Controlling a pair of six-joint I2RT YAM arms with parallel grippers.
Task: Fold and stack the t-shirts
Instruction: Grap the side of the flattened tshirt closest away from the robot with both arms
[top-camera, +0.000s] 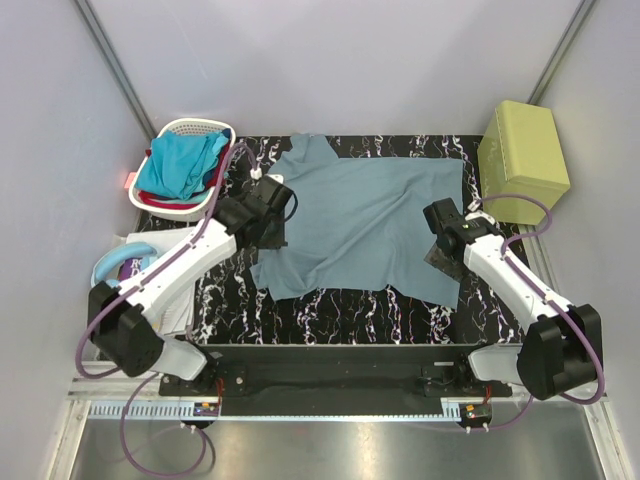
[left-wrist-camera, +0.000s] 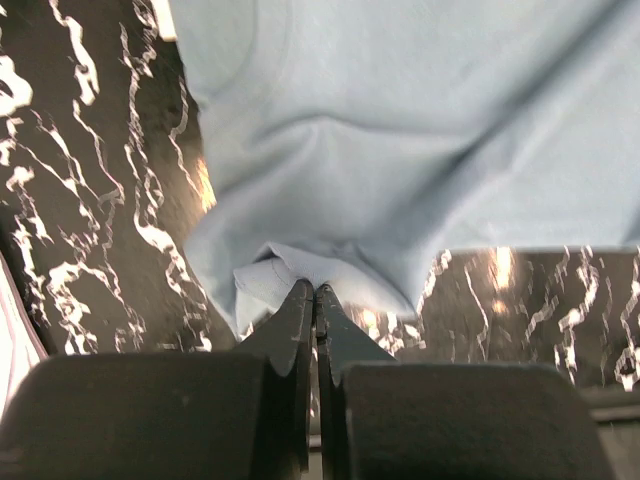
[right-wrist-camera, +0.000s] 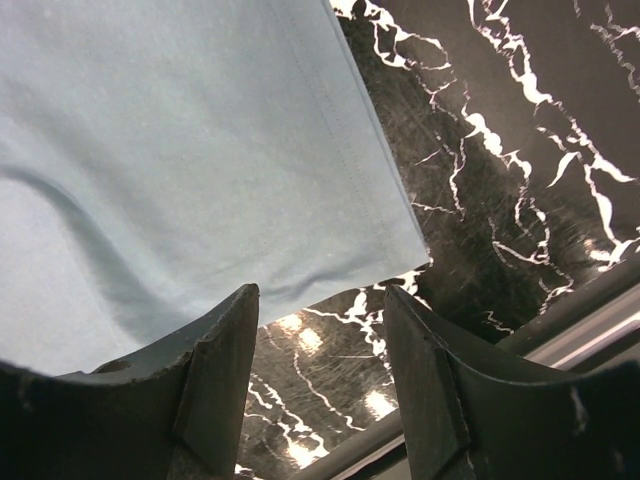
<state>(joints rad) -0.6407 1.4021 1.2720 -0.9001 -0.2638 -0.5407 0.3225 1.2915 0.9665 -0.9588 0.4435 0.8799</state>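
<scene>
- Bright, even overhead light; the top view is sharp.
- Glare spots glint on the glossy table (left-wrist-camera: 500, 270) in both wrist views.
- Soft shadows sit in the grey-blue t-shirt (left-wrist-camera: 400, 150) folds.

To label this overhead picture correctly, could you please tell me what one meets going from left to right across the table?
From the left: laundry basket → left gripper → grey-blue t-shirt → right gripper → yellow-green box.

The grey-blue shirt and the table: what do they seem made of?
The grey-blue shirt looks like soft matte knit cloth, probably cotton: it wrinkles and has a stitched hem. The table is glossy black with white marble-like veins, maybe printed laminate: lights reflect in it.
</scene>
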